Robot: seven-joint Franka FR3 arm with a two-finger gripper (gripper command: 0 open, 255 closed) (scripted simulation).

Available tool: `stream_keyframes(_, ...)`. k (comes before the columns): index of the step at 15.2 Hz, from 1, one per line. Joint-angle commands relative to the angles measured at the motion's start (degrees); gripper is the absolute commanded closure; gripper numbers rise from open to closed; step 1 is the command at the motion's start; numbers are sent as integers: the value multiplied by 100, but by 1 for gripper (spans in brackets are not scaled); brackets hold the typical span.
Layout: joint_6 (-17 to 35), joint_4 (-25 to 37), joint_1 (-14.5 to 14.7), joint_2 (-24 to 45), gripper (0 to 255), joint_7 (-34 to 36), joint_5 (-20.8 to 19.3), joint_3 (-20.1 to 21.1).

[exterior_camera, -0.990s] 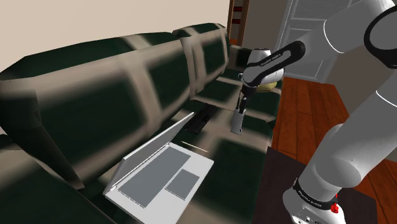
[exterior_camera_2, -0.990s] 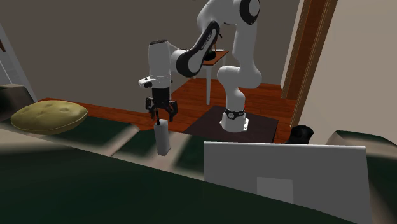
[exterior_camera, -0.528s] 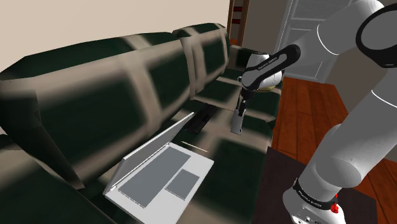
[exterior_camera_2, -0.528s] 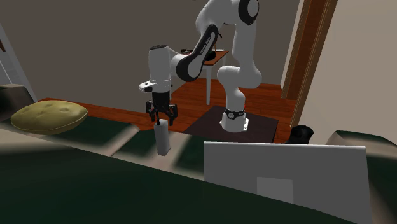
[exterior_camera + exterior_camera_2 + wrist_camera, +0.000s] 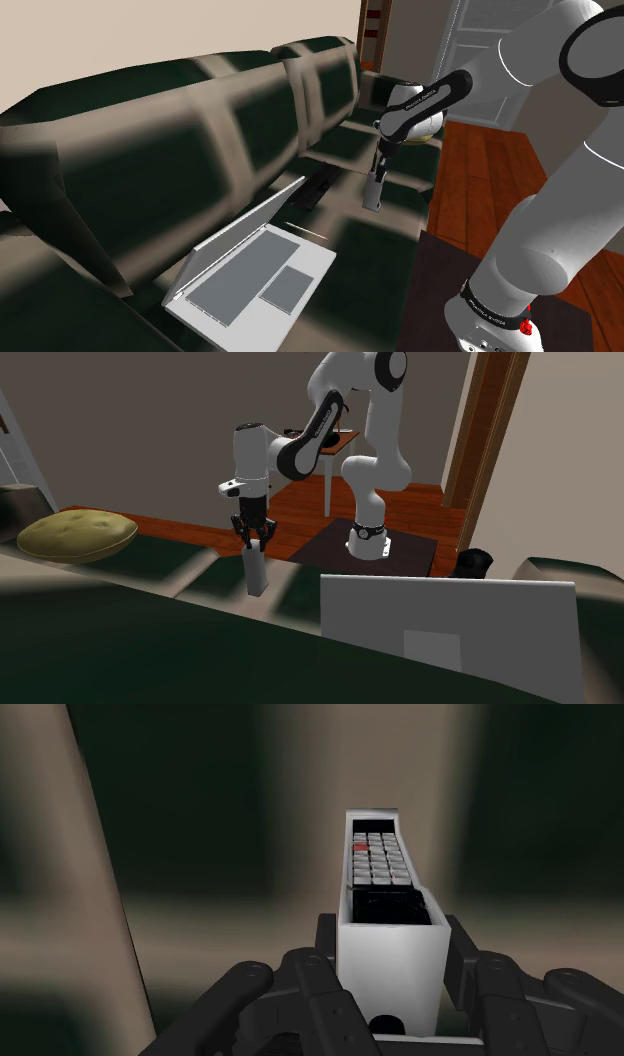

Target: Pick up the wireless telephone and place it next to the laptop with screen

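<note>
The black gripper is closed on the top end of a cordless handset, which stands upright below it, long and pale grey. In the wrist view the two fingers press against the handset's sides, and its face shows rows of grey keys with one red key among them, beyond a dark recess nearer the gripper.

In the shoulder view the handset is on the seat of a dark green sofa with beige bands. Its lower end rests on the seat cushion.

An open grey laptop lies on the same seat, toward that view's lower left and well apart from the handset, its lid leaning back against the sofa's backrest. Between the two, nearer the handset, a dark flat object lies on the seat.

In the second exterior view the back of the laptop's lid stands in the foreground, right of the handset, and an olive cushion rests at the far left.
</note>
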Motion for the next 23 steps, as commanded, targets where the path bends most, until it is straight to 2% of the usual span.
stream_keyframes(1, 3, 1, 0, 1, 255, 0, 0, 0)
stream_keyframes(5, 3, 0, 0, 1, 255, 0, 0, 0)
stream_keyframes(23, -1519, 713, -71, -849, 255, 273, -304, 183)
